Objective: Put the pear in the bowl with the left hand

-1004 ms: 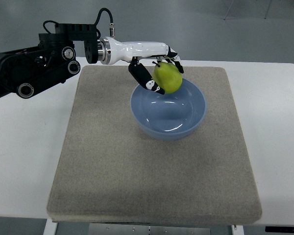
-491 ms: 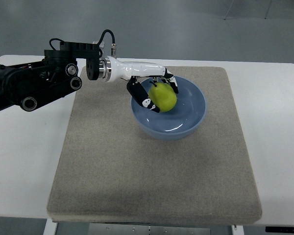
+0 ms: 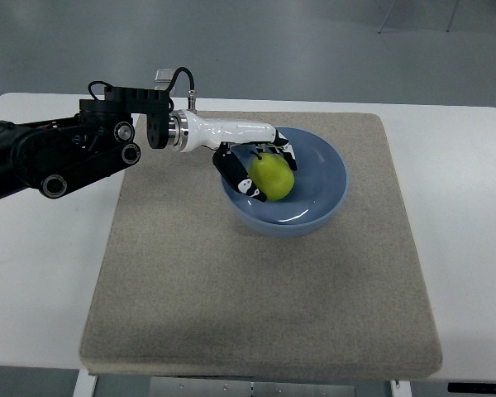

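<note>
Lower than one second ago, the left hand (image 3: 260,169) now sits inside the bowl (image 3: 331,178) with the pear (image 3: 273,175); earlier the fruit hung above the far-left rim, and since then it has come down and a little toward the robot.

At the left of the picture the black arm reaches in over the white worktop (image 3: 41,265), and its white forearm crosses the far-left corner of the grey mat (image 3: 231,289). Next comes the hand, its dark fingers (image 3: 236,175) curled around the green pear, with one long finger on the near-left side and the others over the far side. So the hand is closed on the fruit and has not let go. The pear is within the left half of the blue bowl, low, near the inner wall; whether it already touches the bottom cannot be told. The right part of the bowl shows only shiny blue surface. The right arm is not visible.

The pear looks firm and smooth, probably light for this hand, but its rounded skin may slip and it can bruise. A hold around the widest part, as here, seems most safe. It may roll a little on the curved bowl when released.
</note>
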Controlling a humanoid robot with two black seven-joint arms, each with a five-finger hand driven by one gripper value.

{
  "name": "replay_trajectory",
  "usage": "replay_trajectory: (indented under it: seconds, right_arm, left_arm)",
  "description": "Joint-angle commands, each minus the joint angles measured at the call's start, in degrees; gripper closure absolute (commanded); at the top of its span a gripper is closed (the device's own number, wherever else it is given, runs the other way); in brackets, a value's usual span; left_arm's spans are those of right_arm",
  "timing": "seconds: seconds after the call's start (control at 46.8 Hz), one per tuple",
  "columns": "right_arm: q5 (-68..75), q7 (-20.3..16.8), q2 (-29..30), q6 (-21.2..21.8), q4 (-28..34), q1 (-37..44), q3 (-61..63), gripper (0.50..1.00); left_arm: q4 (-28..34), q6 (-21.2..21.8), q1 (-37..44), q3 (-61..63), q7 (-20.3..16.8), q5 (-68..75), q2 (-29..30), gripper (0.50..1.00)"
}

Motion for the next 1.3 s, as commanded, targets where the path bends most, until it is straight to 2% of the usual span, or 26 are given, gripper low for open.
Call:
replay_trajectory:
  seconds: [0.0,0.085,0.449,0.726,0.812,0.919,1.068,1.282]
  right_arm:
    - [0.00,0.00,0.00,0.00,0.00,0.00,0.01,0.576]
    - [0.00,0.00,0.00,0.00,0.00,0.00,0.01,0.576]
    - [0.00,0.00,0.00,0.00,0.00,0.00,-0.08,0.576]
    - [0.00,0.00,0.00,0.00,0.00,0.00,0.01,0.576]
    - [0.00,0.00,0.00,0.00,0.00,0.00,0.01,0.576]
    - [0.00,0.00,0.00,0.00,0.00,0.00,0.01,0.576]
    - [0.00,0.00,0.00,0.00,0.00,0.00,0.01,0.576]
    - [0.00,0.00,0.00,0.00,0.00,0.00,0.01,0.574]
  left_arm:
    - [-0.09,-0.34,0.10,-0.19,0.00,-0.52,0.00,0.523]
    - [-0.18,-0.34,0.10,-0.19,0.00,-0.52,-0.09,0.510]
    - [-0.27,-0.07,0.01,-1.59,-0.09,-0.96,-0.09,0.510]
    - [0.52,1.33,0.01,-9.76,0.26,-2.28,0.09,0.510]
    - [3.50,2.73,0.10,-10.73,0.35,-2.63,-0.09,0.510]
    - [8.42,6.51,0.10,-11.87,0.35,-4.91,-0.97,0.510]
    - [16.07,9.59,-0.08,-12.05,0.44,-13.78,-2.29,0.510]
    - [31.62,11.88,0.01,-11.79,0.53,-29.52,-7.47,0.510]
